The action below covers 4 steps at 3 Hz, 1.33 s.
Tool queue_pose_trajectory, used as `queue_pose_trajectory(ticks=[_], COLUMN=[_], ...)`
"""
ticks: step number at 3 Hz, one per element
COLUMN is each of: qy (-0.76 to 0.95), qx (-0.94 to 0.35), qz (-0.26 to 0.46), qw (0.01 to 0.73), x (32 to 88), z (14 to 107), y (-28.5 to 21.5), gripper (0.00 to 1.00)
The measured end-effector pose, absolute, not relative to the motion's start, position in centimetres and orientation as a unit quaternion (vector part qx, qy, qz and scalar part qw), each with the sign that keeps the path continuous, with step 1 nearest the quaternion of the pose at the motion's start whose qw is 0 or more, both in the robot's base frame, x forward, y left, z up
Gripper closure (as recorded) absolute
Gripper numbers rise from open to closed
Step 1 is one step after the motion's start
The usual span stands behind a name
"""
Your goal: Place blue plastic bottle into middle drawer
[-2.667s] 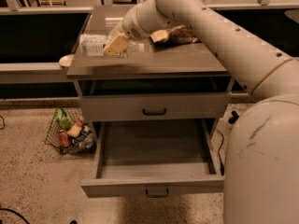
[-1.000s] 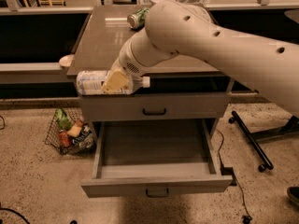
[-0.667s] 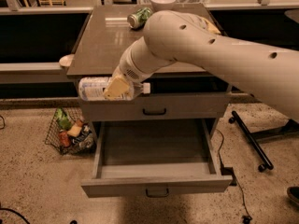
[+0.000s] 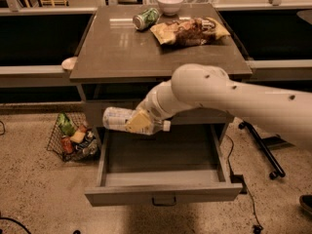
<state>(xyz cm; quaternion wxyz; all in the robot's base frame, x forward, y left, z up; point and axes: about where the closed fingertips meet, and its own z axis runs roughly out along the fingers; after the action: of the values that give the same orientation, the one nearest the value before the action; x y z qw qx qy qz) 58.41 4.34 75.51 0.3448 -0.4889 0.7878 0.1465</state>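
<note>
My gripper (image 4: 139, 122) is shut on the blue plastic bottle (image 4: 117, 118), a clear-whitish bottle with a white label and white cap. It holds the bottle lying sideways, cap to the right, above the back left part of the open middle drawer (image 4: 163, 191). The drawer is pulled out wide and its grey floor is bare. My white arm (image 4: 229, 94) reaches in from the right and hides the drawer front above.
On the cabinet top (image 4: 122, 57) lie a green-grey can (image 4: 146, 18), a white bowl (image 4: 169, 3) and a chip bag (image 4: 190, 30). A wire basket (image 4: 73, 138) with items stands on the floor at the left. A chair base (image 4: 265, 150) is at the right.
My gripper has carried the bottle from the cabinet top, past the left front edge, down to just above the open drawer. The arm has swung lower, uncovering the can, bowl and chip bag.
</note>
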Motion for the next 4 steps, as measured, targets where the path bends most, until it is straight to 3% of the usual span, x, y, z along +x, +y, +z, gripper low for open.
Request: queue_pose_trajectory(ticks=[1,3,4], qy=[0.815,0.824,0.85], qx=[-0.444,-0.435,-0.398], qz=[0.178,0.175,0.168], qw=[0.328,0.318,0.303], x=[57.6,57.6,57.4], z=[68.9,67.1,62.3], y=[2.3,1.9,-0.7], gripper=[1.0,1.0,1.0])
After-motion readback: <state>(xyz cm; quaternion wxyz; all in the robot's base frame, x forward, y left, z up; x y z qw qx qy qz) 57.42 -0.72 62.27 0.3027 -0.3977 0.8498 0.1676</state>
